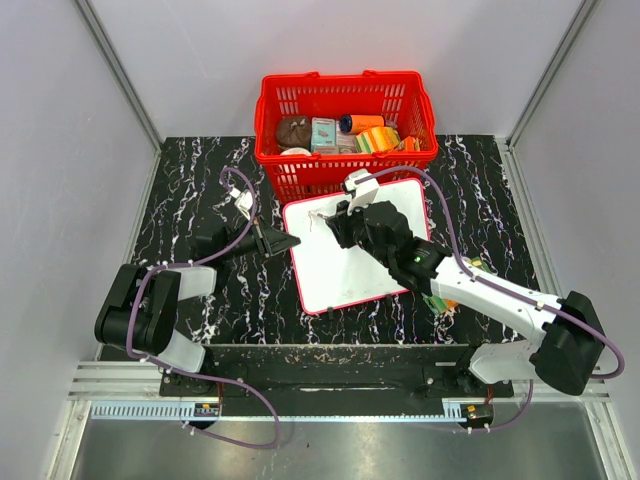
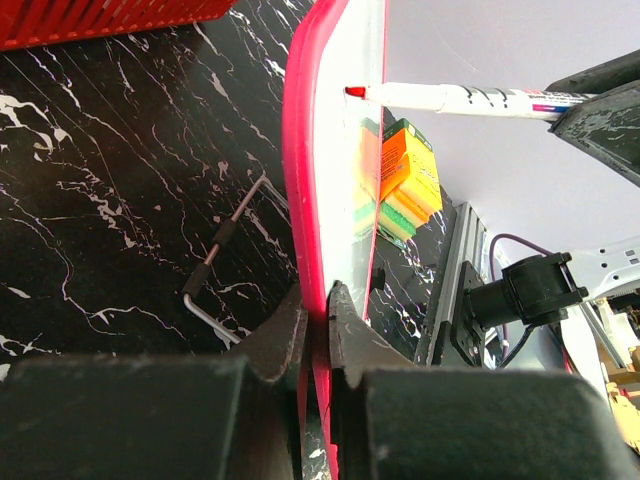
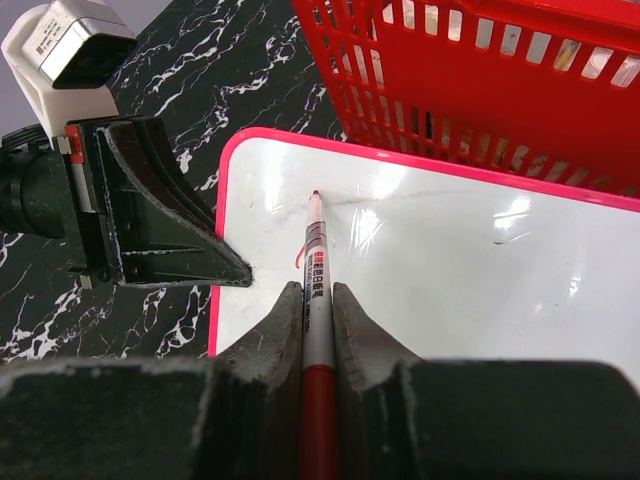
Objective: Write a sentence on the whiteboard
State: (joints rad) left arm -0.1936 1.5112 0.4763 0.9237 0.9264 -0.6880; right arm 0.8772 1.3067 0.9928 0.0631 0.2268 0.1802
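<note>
The whiteboard [image 1: 340,270] is propped at a tilt in front of the red basket, white with a red-pink rim. My left gripper [image 1: 289,240] is shut on its left rim, seen edge-on in the left wrist view [image 2: 318,305]. My right gripper [image 1: 337,214] is shut on a red-and-white marker [image 3: 316,250]. The marker's red tip touches the board [image 3: 460,280] near its far left corner. Of the sentence, only one short red stroke [image 3: 298,260] shows beside the marker, and no words can be read. The marker also shows in the left wrist view [image 2: 460,98], its tip at the board [image 2: 345,150].
The red basket [image 1: 345,125] of assorted items stands just behind the board. A metal wire stand shows against the black marbled table behind the board. Orange and green sponges [image 2: 405,180] lie past the board's right side, under my right arm.
</note>
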